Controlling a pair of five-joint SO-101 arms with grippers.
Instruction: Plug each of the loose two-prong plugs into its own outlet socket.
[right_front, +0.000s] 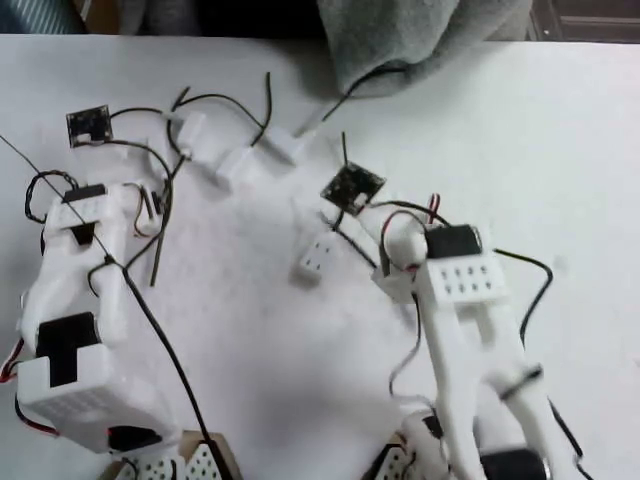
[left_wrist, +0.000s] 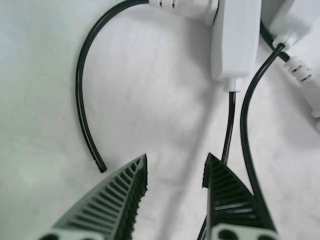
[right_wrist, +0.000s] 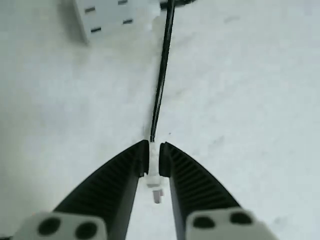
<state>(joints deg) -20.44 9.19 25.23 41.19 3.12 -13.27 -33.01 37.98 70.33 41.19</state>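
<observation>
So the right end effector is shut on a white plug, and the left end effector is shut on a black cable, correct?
Not quite. The left end effector is open and grips nothing, as the left wrist view shows. The right end effector is indeed shut on the white plug.

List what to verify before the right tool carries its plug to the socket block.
1. Right tool shut on the plug: ok.
2. Prongs lined up with the slots: no, they point away from the block.
3. Socket block has open slots facing up: ok.
4. Cord runs from the plug past the block's side, not over its slots: ok.
5. Left tool open, holding nothing, over other cords: ok.
</observation>
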